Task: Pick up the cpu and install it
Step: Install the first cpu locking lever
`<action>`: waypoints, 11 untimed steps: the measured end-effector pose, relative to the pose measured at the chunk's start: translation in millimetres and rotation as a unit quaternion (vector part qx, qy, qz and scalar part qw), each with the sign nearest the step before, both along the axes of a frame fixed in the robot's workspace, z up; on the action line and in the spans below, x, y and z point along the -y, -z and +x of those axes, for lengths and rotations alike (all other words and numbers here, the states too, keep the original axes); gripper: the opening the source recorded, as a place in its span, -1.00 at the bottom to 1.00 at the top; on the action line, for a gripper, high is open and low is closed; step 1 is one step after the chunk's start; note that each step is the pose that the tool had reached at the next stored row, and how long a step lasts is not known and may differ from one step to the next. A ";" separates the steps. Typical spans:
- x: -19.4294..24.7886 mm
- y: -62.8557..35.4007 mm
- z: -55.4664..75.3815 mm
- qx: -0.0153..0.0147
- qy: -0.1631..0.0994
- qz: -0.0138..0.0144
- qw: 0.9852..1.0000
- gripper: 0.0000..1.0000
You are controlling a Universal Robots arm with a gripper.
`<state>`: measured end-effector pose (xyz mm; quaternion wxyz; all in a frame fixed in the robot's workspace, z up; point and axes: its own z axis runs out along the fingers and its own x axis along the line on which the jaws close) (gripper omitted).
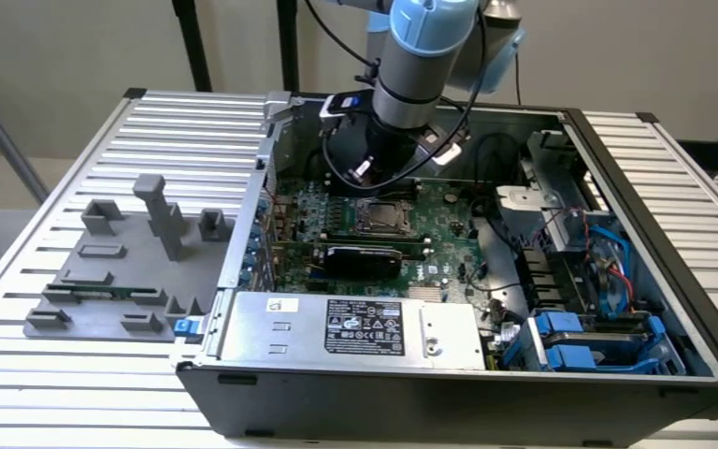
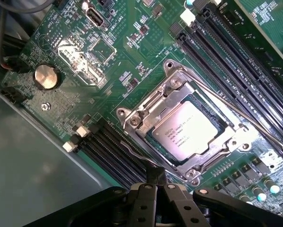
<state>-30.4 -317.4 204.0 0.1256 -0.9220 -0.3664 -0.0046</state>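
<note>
Holding: nothing; gripper [image 2: 156, 178] closed, empty.
cpu [image 2: 186, 135]: seated in socket [image 2: 146, 109], just beyond gripper tips.
Progress: placement apparently done.

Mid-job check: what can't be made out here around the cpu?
Wrist view: print on the cpu, too small to read.
Wrist view: far end of the socket lever, cut off by the picture edge.
Exterior view: rear corner of the motherboard, hidden behind the arm.
</note>
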 end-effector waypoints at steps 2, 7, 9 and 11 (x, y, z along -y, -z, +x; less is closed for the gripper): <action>0.0 0.1 1.1 0.000 0.000 0.000 1.000 -0.79; 0.0 0.3 3.1 0.000 0.000 0.000 1.000 -0.79; 0.0 0.4 3.6 0.000 0.000 0.000 1.000 -0.79; 0.0 0.6 3.6 0.000 0.000 0.000 1.000 -0.79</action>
